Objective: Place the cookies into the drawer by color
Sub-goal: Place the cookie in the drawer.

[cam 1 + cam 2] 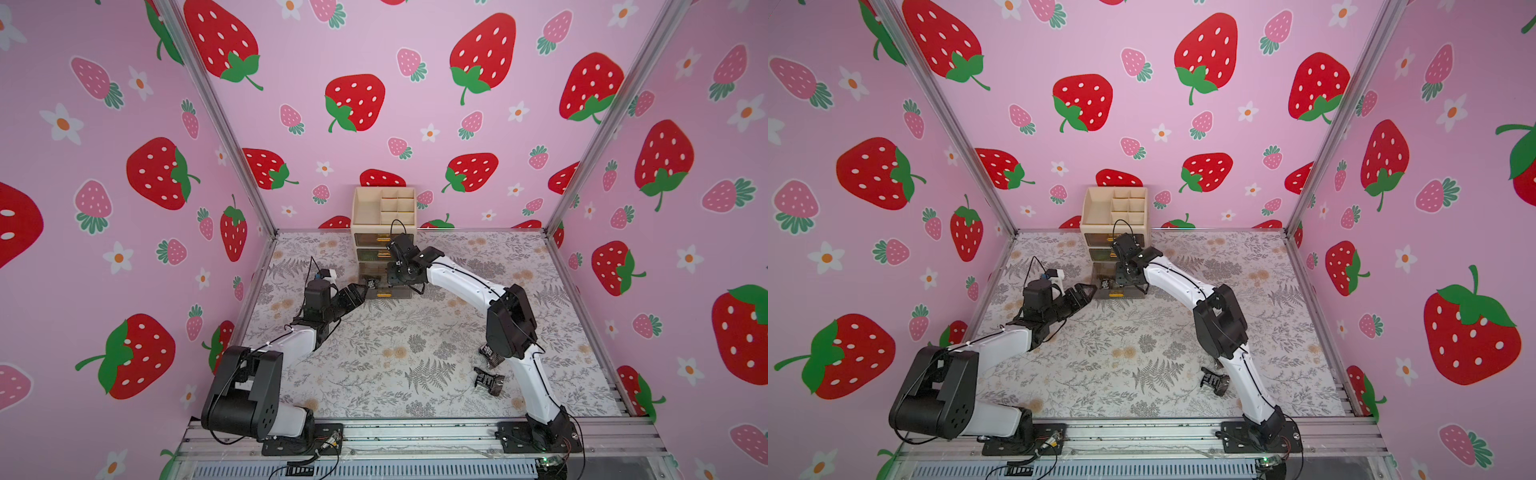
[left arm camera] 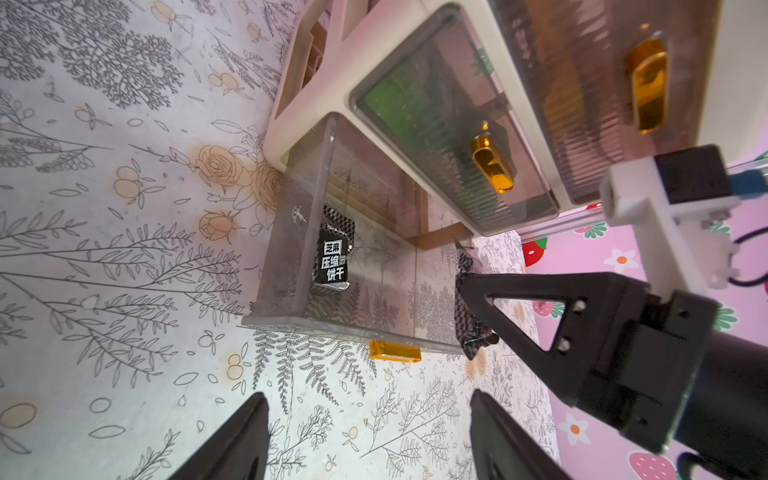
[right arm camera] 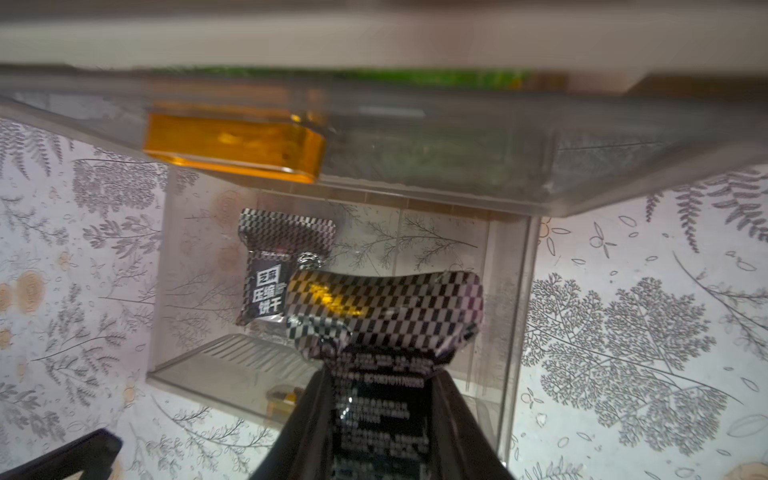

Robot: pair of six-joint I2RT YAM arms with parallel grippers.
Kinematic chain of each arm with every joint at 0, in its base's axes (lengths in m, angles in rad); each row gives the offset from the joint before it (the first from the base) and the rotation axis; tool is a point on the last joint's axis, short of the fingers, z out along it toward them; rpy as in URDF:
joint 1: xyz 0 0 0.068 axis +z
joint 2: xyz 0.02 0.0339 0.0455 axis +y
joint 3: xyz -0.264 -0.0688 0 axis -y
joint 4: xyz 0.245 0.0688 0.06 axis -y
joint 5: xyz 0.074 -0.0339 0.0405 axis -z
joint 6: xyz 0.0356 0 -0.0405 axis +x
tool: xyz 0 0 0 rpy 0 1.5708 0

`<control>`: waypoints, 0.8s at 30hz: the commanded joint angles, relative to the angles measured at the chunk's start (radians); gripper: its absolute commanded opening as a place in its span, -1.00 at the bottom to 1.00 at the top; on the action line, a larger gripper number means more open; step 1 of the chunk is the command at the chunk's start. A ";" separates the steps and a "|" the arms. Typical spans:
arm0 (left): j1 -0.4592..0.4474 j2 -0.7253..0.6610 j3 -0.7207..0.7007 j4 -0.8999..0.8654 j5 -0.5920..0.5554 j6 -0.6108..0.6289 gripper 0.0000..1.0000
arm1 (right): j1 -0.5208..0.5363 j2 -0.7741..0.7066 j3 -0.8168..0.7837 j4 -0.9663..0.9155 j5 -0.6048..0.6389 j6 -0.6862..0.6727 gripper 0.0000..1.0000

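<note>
The beige drawer (image 1: 382, 208) unit stands at the back wall with its bottom drawer (image 2: 291, 249) pulled out. One black cookie (image 2: 332, 259) (image 3: 270, 286) lies flat inside that bottom drawer. My right gripper (image 3: 376, 386) is shut on another black cookie (image 3: 386, 307), checkered end forward, held over the open bottom drawer (image 1: 384, 293). My left gripper (image 2: 368, 399) stands open and empty over the mat, just left of the bottom drawer's front corner. Green cookies (image 2: 399, 104) show through the middle drawer front, and orange ones (image 2: 569, 108) through the top drawer front.
Two more black cookies (image 1: 490, 355) (image 1: 490, 379) lie on the floral mat beside the right arm's lower link. The middle drawer front (image 3: 415, 137) overhangs the open bottom drawer. Pink strawberry walls close in three sides.
</note>
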 commanded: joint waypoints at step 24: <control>-0.002 0.076 0.044 0.052 0.007 0.021 0.56 | -0.020 0.140 0.112 -0.069 0.145 -0.053 -0.30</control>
